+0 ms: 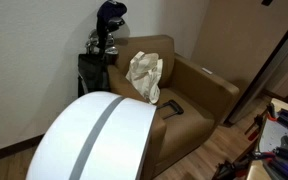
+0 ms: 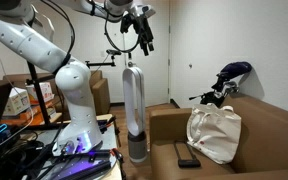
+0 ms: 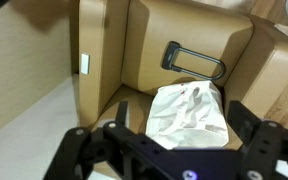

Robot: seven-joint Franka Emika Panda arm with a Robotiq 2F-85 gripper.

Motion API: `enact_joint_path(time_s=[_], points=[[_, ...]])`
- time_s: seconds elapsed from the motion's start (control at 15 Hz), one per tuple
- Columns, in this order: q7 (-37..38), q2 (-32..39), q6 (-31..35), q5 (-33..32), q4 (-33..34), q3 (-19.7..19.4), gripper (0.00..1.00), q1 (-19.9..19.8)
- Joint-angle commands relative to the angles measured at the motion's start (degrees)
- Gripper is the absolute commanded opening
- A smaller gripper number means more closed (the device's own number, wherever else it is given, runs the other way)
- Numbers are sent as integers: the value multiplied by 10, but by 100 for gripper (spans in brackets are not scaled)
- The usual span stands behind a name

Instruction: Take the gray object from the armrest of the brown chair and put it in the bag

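Observation:
The gray object (image 3: 172, 55) is a dark, handle-shaped loop lying on the seat of the brown chair (image 3: 104, 60). It also shows in both exterior views (image 1: 172, 105) (image 2: 188, 160). The white bag (image 3: 189, 113) sits slumped on the chair's seat, also visible in both exterior views (image 1: 145, 77) (image 2: 214, 133). My gripper (image 3: 184, 135) is open and empty, high above the chair, with the bag showing between its fingers. In an exterior view the gripper (image 2: 141, 28) hangs high in the picture, well to the side of the chair.
A tall silver tower fan (image 2: 134, 110) stands beside the chair's armrest. A golf bag with clubs (image 1: 106, 40) stands behind the chair. The robot base (image 2: 74, 100) sits on a cluttered table. The brown floor (image 3: 24, 120) lies beside the chair.

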Motion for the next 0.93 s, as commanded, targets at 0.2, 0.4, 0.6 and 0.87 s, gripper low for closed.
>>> enact_joint_path(time_s=[0.2,0.4,0.6,0.87], points=[[43,0,70,-29,-14,6,100,-4],[64,63,169,-20,8,-7,100,-14],[64,168,213,-6,41,-41,100,-36],[64,309,242,15,94,-90,100,-54]])
